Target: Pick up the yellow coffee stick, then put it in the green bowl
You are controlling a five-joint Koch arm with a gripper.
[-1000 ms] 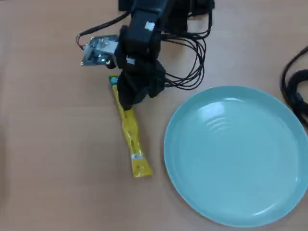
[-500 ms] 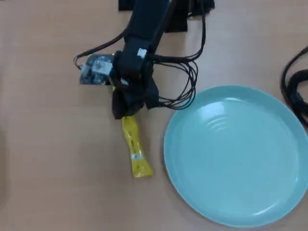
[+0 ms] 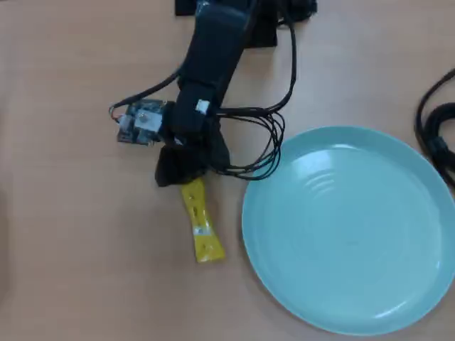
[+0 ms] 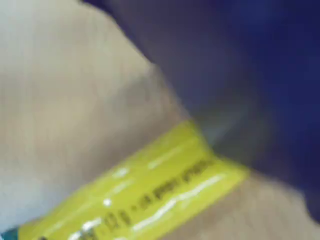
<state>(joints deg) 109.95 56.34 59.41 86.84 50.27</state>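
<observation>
The yellow coffee stick (image 3: 202, 226) lies flat on the wooden table, just left of the green bowl (image 3: 355, 234), apart from its rim. Its upper end runs under my black gripper (image 3: 185, 172), which sits low over that end. The overhead view hides the jaws under the gripper body. In the wrist view the yellow coffee stick (image 4: 150, 192) fills the lower middle, blurred, with its green end at the bottom left corner. One dark jaw shows at the right, against the stick's end. The other jaw is not visible. The bowl is empty.
My arm (image 3: 213, 57) reaches down from the top edge, with the wrist camera board (image 3: 141, 122) on its left. Loose black cables (image 3: 274, 135) hang between the arm and the bowl's rim. Another black cable (image 3: 435, 135) lies at the right edge.
</observation>
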